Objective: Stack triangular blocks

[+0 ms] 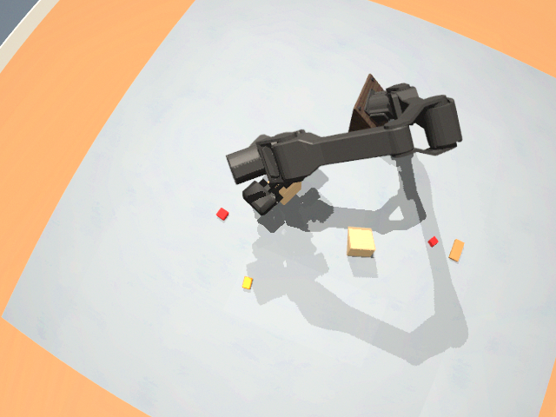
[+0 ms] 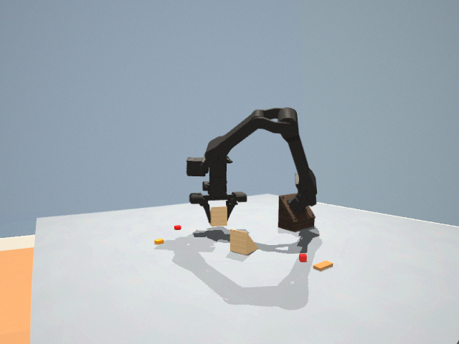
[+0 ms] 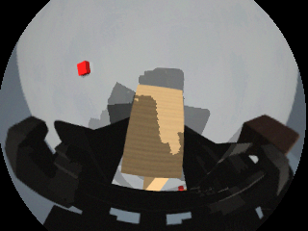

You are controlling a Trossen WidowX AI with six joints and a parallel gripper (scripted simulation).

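Hand (image 1: 278, 194) (image 2: 219, 216) (image 3: 156, 122): partly spread | pinching one triangular block (image 1: 290, 193) (image 2: 219, 216) (image 3: 154, 132) | held above table (image 1: 179, 287) (image 2: 129, 296) (image 3: 217, 58)

Top view: arm covers part of held block (image 1: 290, 193) | fingertips hidden

Plain blue-grey wall (image 2: 229, 55); orange wood-toned floor (image 1: 58, 81) (image 2: 14, 289); pale skirting (image 1: 22, 37) (image 2: 16, 242).

One triangular block (image 1: 360, 241) (image 2: 242, 242) on the table (image 1: 179, 359) (image 2: 129, 314) (image 3: 231, 53), between small pieces.
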